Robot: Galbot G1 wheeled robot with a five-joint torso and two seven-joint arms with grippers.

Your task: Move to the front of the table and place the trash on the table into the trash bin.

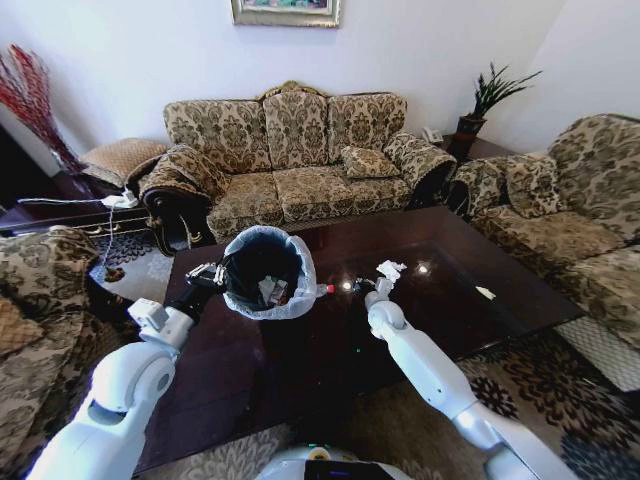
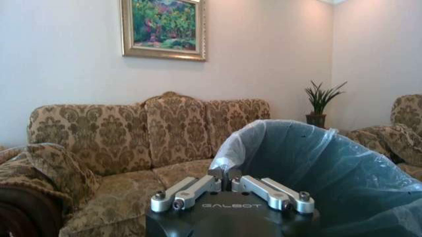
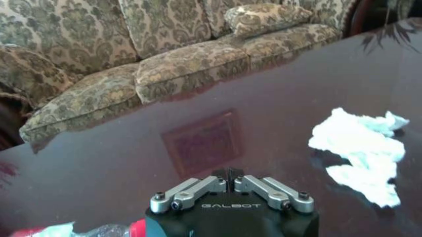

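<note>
Table (image 1: 470, 290) with white tissue (image 3: 362, 153)

sofa (image 1: 290, 160) against back wall | cushion (image 1: 368, 162) on its seat | painting (image 2: 163, 28) above | plant (image 1: 487, 100) in corner | armchair (image 1: 570, 215) right

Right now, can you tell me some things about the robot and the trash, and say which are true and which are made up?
1. The left end effector is closed on the rim of the trash bin. True.
2. The trash bin is empty. False: scraps lie inside it in the head view.
3. A crumpled white tissue lies on the table near the right end effector. True.
4. The right end effector is holding the tissue. False: its fingers are shut on nothing, and the tissue lies apart from them.
5. The table top is white. False: it is dark, glossy wood.
</note>
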